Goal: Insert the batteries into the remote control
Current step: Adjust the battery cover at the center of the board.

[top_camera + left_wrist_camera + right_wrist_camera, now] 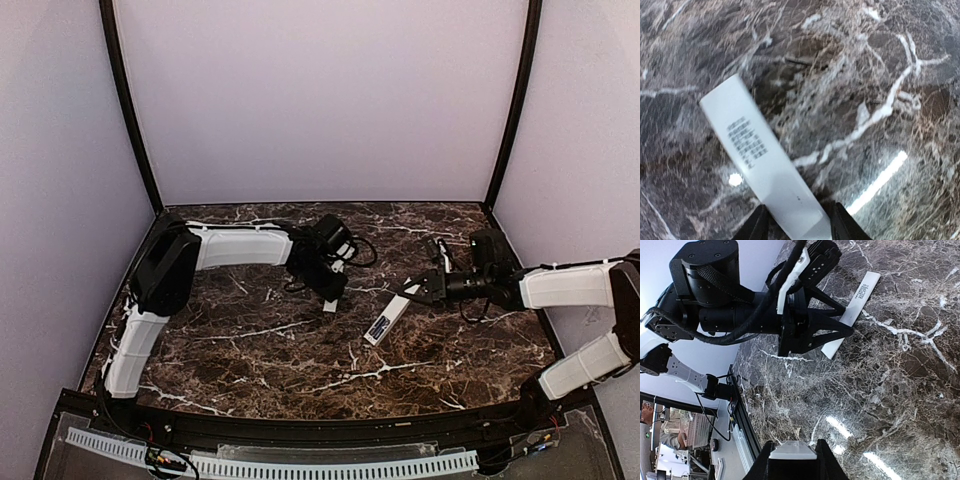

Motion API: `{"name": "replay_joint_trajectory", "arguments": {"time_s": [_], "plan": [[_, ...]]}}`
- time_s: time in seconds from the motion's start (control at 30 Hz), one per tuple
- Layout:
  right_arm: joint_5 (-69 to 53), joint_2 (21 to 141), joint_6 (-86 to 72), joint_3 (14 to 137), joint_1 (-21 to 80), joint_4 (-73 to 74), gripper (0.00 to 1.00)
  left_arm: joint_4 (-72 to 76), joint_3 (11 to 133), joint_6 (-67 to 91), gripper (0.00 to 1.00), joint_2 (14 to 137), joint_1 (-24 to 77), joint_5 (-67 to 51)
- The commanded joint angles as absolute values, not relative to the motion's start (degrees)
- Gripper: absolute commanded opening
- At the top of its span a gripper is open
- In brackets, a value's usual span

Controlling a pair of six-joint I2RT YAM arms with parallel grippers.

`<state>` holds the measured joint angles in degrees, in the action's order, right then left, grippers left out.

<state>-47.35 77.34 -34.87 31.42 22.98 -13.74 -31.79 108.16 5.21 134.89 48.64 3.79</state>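
My right gripper [412, 295] [792, 456] is shut on one end of the remote control [390, 315], a slim white bar slanting toward the table's front. Its end [792, 450] shows between the jaws in the right wrist view. A dark bluish patch [380, 326] sits in its upward face; I cannot tell if that is the batteries. My left gripper [331, 296] [800, 226] has its jaws against both edges of a thin white flat cover [755, 150] [862, 292] with printed text. The cover [330, 305] lies slanted on the marble.
The dark marble table [250, 350] is walled by pale purple panels with black corner posts [135, 130]. A black rail and white cable chain [300, 465] run along the near edge. Black cables loop beside the left wrist [360, 250].
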Motion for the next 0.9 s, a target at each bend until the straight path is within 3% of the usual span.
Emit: {"name": "replay_joint_trajectory", "arguments": {"time_s": [0.0,0.27,0.6,0.87], "plan": [[-46.64,77.10,-35.92,30.29,24.08,-17.07,0.00,-36.60,96.56,3.86,0.39,130.71,46.83,1.94],[-45.69,82.17,-39.71,29.96,28.40,-23.87,0.00,-35.90,81.92,-7.78,0.32,120.51,44.73,-4.51],[-42.90,89.38,-45.30,30.31,34.02,-34.14,0.00,-37.60,78.17,-15.95,0.27,116.55,42.77,-7.81],[-40.74,95.38,-50.50,30.43,37.00,-42.41,0.00,-41.39,75.48,-24.72,0.34,113.08,42.78,-10.93]]}}
